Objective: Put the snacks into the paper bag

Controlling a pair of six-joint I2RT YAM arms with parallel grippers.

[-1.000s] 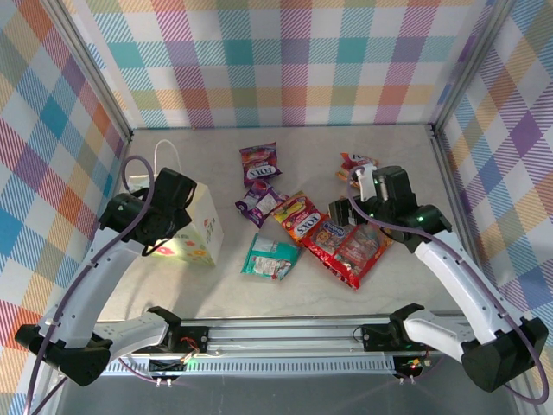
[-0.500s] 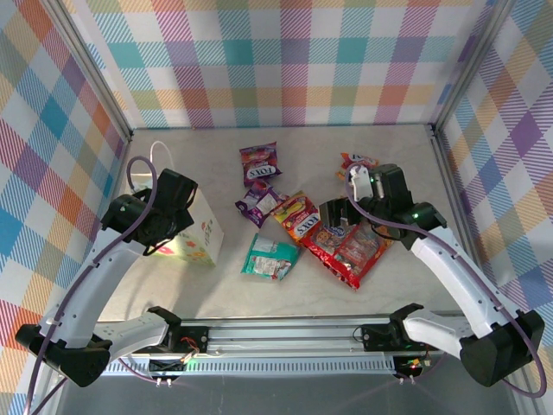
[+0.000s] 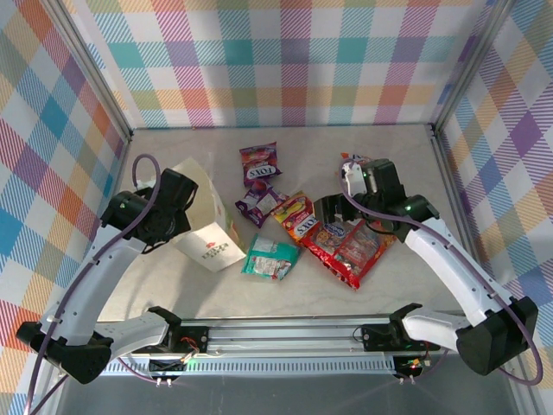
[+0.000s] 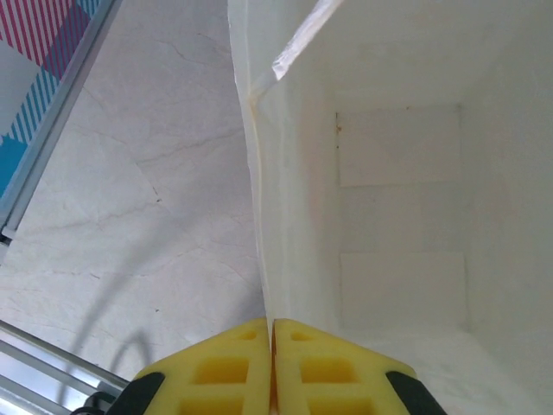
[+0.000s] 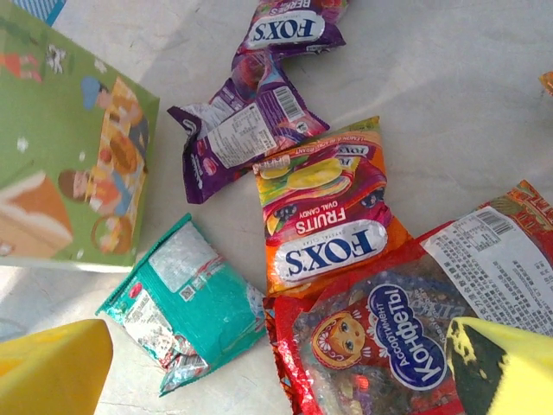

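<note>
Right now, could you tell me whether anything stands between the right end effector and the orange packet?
Nothing visible does. The right end effector hangs open above the pile. The orange packet lies face up and uncovered, with a purple packet beside its upper edge and the big red packet at its lower edge.

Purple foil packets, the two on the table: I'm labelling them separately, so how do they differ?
The farther purple foil packet lies logo side up, white FOX'S lettering showing; the nearer purple foil packet lies back up, showing a white label with a barcode. The nearer one lies right beside the orange-red foil packet; the farther one lies clear of it. Both are glossy, purple and flat.
</note>
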